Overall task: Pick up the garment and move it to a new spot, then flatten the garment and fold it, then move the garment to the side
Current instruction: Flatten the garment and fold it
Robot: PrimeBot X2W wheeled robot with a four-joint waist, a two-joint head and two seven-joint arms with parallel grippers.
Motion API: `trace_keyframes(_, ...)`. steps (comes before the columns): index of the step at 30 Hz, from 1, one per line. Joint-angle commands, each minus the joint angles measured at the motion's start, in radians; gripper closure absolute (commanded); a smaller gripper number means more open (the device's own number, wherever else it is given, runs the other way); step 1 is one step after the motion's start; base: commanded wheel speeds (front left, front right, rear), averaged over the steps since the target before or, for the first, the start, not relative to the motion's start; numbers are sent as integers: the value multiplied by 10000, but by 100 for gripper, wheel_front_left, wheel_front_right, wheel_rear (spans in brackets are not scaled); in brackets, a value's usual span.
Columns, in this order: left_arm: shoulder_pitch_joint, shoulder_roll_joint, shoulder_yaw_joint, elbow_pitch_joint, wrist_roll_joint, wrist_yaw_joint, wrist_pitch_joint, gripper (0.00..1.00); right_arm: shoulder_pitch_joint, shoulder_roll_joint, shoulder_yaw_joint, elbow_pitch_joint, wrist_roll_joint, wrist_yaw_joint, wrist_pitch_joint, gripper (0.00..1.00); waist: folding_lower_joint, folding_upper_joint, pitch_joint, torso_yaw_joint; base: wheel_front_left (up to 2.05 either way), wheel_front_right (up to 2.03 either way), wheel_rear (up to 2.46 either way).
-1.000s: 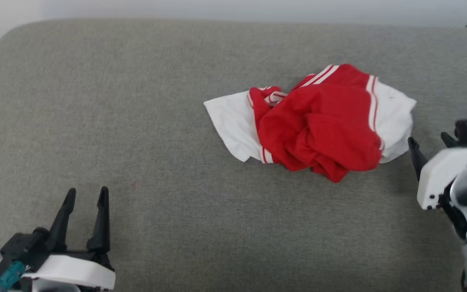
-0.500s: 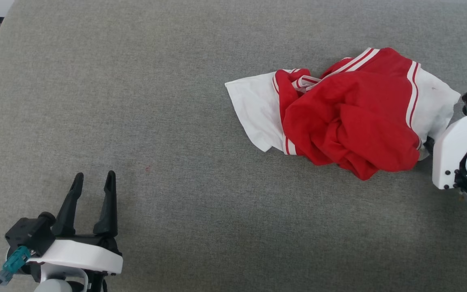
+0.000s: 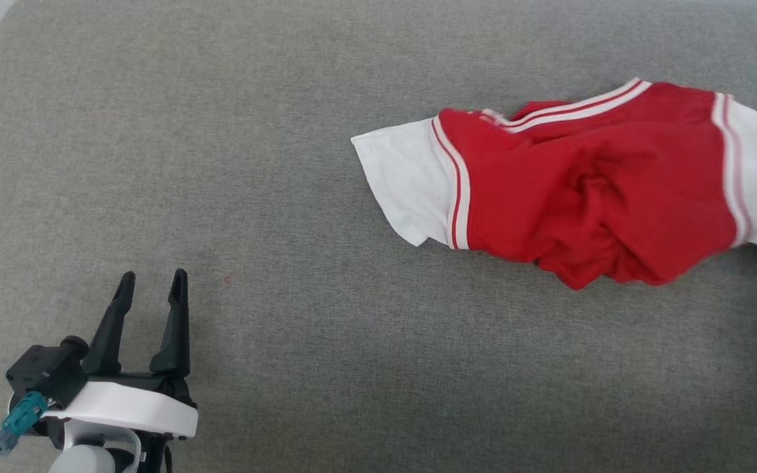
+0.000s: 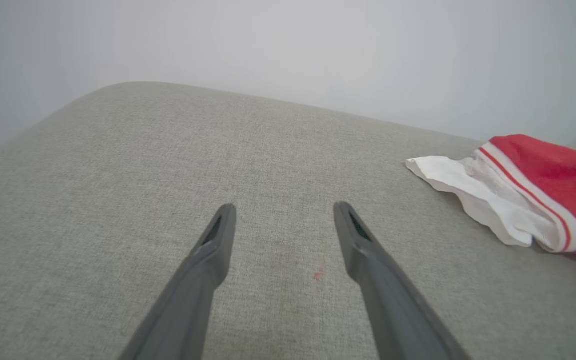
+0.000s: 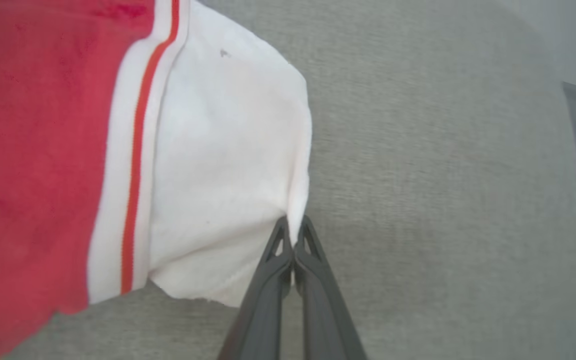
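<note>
Indoor room, grey fabric cushion (image 3: 286,197), pale wall (image 4: 288,45)

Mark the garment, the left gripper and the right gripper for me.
garment (image 3: 589,190): head view, on its crumpled red body.
left gripper (image 3: 154,277): head view, midway between its open fingertips.
right gripper (image 5: 293,223): right wrist view, between fingertips shut on the garment's sleeve edge.

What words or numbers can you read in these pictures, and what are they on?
None can be read.
The shirt lies bunched up, showing red cloth, white sleeves and stripes, with no print facing the cameras.
The grey cushion bears no writing; the tiny red speck on it is a mark, not a letter.
</note>
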Motion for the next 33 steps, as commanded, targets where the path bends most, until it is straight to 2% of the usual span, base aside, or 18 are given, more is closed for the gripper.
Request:
trace_keyframes(1,35,78,16,-15,-91,22,-50,0,264,-106,-404,-207,-194,-6,3,100,0,0,-4,-64,0,0,0)
trace_keyframes(9,-2,170,-81,-4,-107,22,-52,0,731,146,-1145,-469,-864,-6,-143,100,0,0,13,-206,0,0,0)
trace_keyframes(12,-3,223,-115,12,-119,22,-52,0,772,485,-1240,-422,-1004,-6,-368,100,0,0,-11,-244,0,0,0)
trace_keyframes(13,16,262,-145,37,-115,22,-52,0,756,595,-1354,-382,-1091,-6,-687,24,0,0,-46,-281,0,0,0)
trace_keyframes(14,16,262,-145,37,-115,22,-52,0,756,595,-1354,-382,-1091,-6,-687,24,0,0,-46,-281,0,0,0)
trace_keyframes(15,27,292,-167,41,-106,22,-52,0,758,670,-1436,-367,-1164,-6,-903,0,0,0,-70,-305,0,0,0)
trace_keyframes(20,-65,694,-229,-69,-151,22,-52,0,1103,1209,-1645,-563,-1161,-6,-2302,0,0,0,-210,-493,0,0,0)
trace_keyframes(23,-301,1183,-397,-297,-203,22,-52,0,1445,1682,-1727,-876,-1009,-6,-3425,0,0,0,-284,-705,0,0,0)
trace_keyframes(29,-1113,2870,-1137,-887,-436,22,-50,0,2171,2864,-1412,-1593,-923,-5,-5375,0,0,0,-269,-1433,0,0,0)
trace_keyframes(33,-2061,4403,-2287,-1082,-1044,22,-52,0,2567,3224,-996,-1762,-681,-5,-6269,0,0,0,-144,-2048,0,0,0)
